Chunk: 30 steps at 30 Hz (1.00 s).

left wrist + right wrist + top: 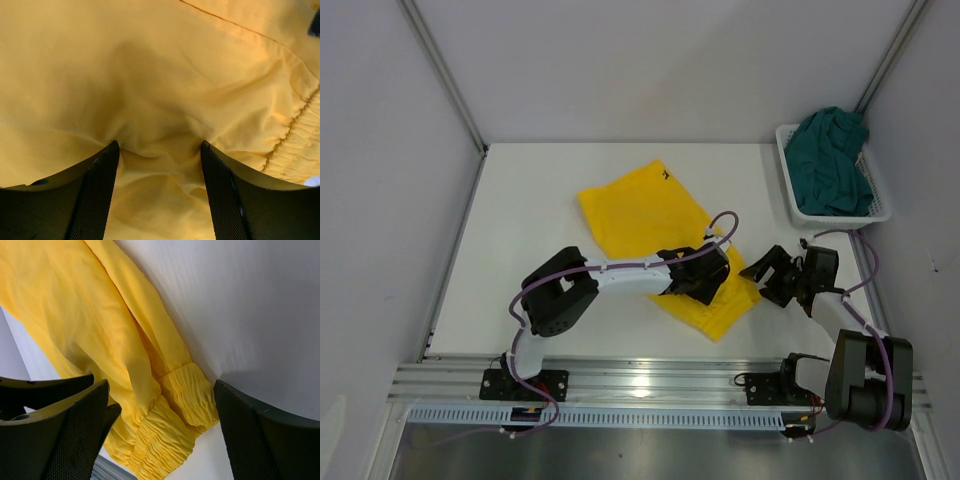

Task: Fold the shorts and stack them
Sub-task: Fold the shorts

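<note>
The yellow shorts (640, 205) lie spread on the white table, with a small dark logo at their far corner. My left gripper (695, 280) rests on their near right part. It is open, with both fingertips pressed into the yellow shorts (150, 75) and a soft wrinkle of cloth between them (160, 145). My right gripper (770, 275) stands open just right of the shorts. In the right wrist view the gathered elastic waistband (185, 405) lies between its jaws (161, 390), untouched. The teal shorts (832, 160) sit bunched in the basket.
A white mesh basket (788, 175) stands at the back right corner against the wall. Grey walls close in the table on three sides. An aluminium rail (650, 380) with the arm bases runs along the near edge.
</note>
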Each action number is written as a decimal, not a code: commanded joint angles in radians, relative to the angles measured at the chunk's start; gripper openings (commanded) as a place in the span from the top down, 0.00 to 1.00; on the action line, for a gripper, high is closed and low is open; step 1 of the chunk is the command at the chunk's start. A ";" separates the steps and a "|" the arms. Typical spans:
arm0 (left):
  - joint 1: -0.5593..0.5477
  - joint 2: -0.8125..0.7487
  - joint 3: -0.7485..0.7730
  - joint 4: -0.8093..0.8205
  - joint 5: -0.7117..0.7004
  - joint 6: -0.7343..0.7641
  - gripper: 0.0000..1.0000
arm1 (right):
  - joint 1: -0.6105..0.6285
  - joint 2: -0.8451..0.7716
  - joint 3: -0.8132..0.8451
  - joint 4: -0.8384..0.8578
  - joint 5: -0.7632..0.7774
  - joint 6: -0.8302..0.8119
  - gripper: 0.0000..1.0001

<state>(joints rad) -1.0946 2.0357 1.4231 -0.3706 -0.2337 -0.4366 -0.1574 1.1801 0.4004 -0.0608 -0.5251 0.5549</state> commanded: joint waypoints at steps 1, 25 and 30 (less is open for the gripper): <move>-0.008 0.015 0.034 -0.016 -0.021 -0.010 0.31 | 0.002 -0.046 -0.034 -0.076 -0.047 -0.036 0.14; 0.016 -0.037 -0.069 0.010 -0.035 -0.011 0.31 | 0.185 -0.229 -0.138 -0.105 -0.047 0.016 0.27; 0.021 -0.037 -0.076 0.016 -0.030 -0.014 0.31 | 0.190 -0.259 -0.173 -0.102 -0.052 0.033 0.30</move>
<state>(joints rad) -1.0859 2.0232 1.3716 -0.3500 -0.2554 -0.4374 0.0235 0.9478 0.2577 -0.1520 -0.5556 0.5598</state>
